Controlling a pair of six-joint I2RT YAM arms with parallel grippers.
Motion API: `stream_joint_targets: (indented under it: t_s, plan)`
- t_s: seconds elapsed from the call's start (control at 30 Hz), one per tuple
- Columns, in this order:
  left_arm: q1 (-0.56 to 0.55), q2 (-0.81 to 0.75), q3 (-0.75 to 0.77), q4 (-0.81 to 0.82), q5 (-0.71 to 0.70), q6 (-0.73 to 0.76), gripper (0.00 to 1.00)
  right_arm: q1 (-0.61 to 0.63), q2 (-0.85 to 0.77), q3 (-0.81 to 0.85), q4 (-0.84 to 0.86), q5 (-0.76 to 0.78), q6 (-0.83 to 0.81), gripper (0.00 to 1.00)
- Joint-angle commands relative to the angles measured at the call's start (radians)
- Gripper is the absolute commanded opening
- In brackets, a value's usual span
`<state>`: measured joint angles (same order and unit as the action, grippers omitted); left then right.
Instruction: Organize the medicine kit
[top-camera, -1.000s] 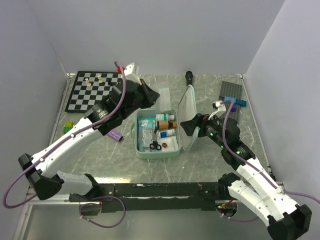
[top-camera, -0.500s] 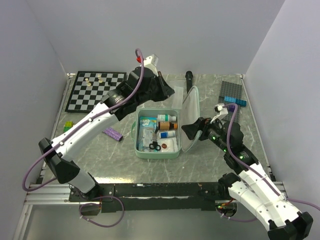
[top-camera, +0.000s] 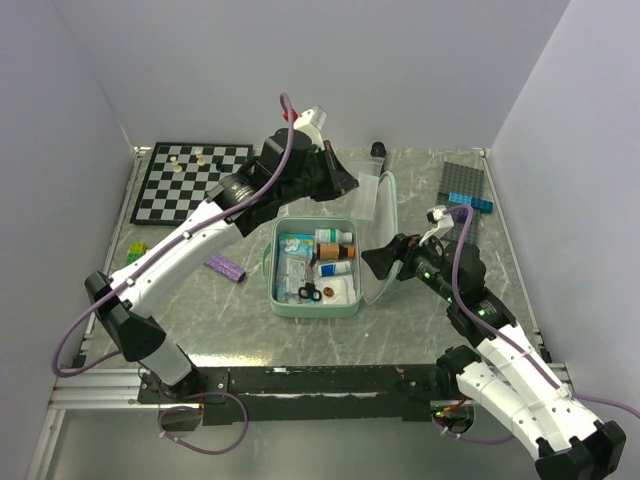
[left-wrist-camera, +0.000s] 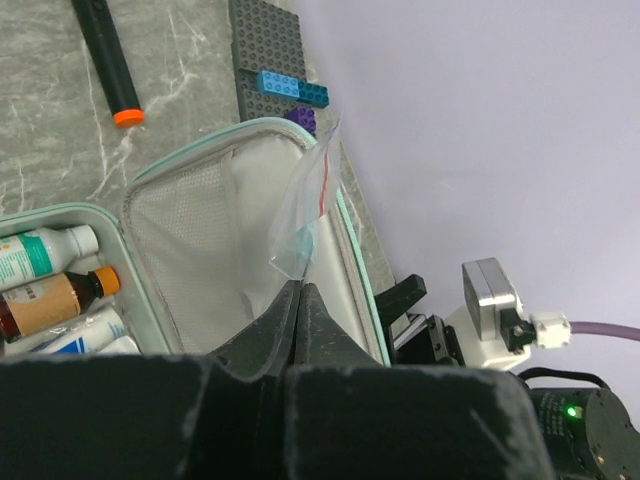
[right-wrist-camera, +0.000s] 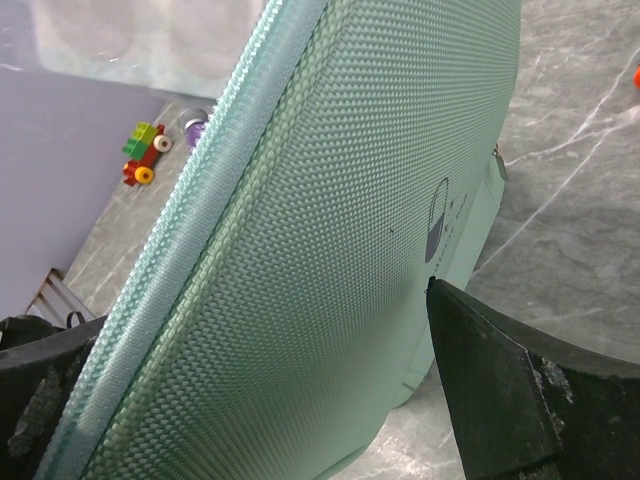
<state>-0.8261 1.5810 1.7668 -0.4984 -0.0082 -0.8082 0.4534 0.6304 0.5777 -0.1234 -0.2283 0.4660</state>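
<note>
Lying open at the centre of the marbled table (top-camera: 200, 310), the medicine kit (top-camera: 312, 313) is shown with its lid (top-camera: 378, 225) stood upright on the right side, and with bottles (top-camera: 335, 250), black-handled scissors (top-camera: 310, 292) and packets packed in its tray. The lid is between the open fingers of the right gripper (top-camera: 372, 258), not gripped. A clear zip bag (left-wrist-camera: 305, 215) is pinched by the pressed-together fingers of the left gripper (left-wrist-camera: 300, 290) at the lid's far end; whether it touches the lining cannot be told. A black flashlight (left-wrist-camera: 105, 55) is seen beyond the kit, a chessboard (top-camera: 190, 180) at far left, a grey brick plate (top-camera: 462, 180) at far right
</note>
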Motion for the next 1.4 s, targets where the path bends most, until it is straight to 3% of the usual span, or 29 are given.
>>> stream_joint_targets:
  t_s: [0.0,0.97,1.23,1.3,1.37]
  plan:
    - [-0.007,0.037,0.051,0.006,0.031,-0.019,0.01,0.001,0.000,0.065,0.004,-0.035,-0.009,1.00]
    - [-0.097,0.180,0.092,-0.006,0.045,-0.046,0.01,0.001,0.002,0.105,0.002,-0.068,-0.007,1.00]
    - [-0.100,0.151,0.057,-0.008,0.059,-0.042,0.01,0.001,0.005,0.105,0.002,-0.065,-0.010,1.00]
    - [-0.100,0.133,0.046,-0.006,0.059,-0.039,0.10,0.001,0.005,0.106,0.002,-0.065,-0.012,1.00]
    - [-0.100,0.108,0.037,-0.002,0.056,-0.036,0.28,0.001,0.006,0.108,0.002,-0.063,-0.012,1.00]
